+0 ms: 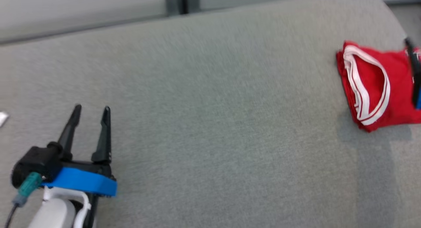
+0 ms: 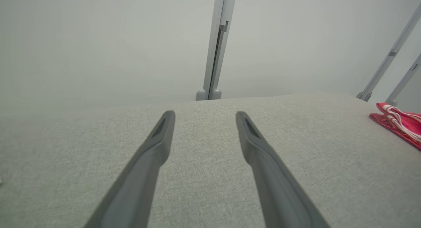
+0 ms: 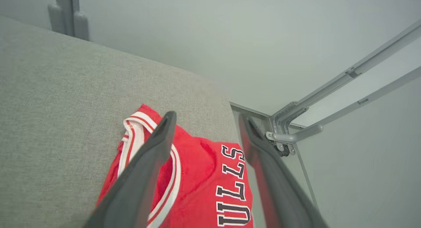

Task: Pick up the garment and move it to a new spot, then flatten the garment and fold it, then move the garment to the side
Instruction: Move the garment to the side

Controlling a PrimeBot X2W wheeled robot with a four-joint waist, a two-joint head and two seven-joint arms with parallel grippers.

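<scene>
The biggest thing I see is the grey cloth table (image 1: 210, 123), and most of it is bare. The red garment (image 1: 394, 90) lies in a small bundle far over on my right side of the table, close to the edge. It has white and red stripes round the neck hole, and in the right wrist view I can read the black letters "ULLS" on the garment (image 3: 200, 175).

The right pincer (image 3: 206, 118) is right above the garment. Its two dark fingers are spread wide apart and nothing is pinched between them. I cannot tell if the fingers touch the cloth or just hang over it. One finger crosses in front of the striped neck band. In the head view I see one dark finger (image 1: 415, 73) of it at the right edge, over the red cloth.

The left pincer (image 1: 91, 108) is well apart from the garment, low on my left. It is wide open too and holds nothing; there is only grey table under it. It has a blue band (image 1: 82, 183) at its base.

Past the table corner by the garment there is a grey metal frame (image 3: 296, 123). A grey post (image 2: 215, 40) stands behind the far edge. A tiny white thing (image 1: 2, 118) lies at the left edge; I cannot tell what it is.
</scene>
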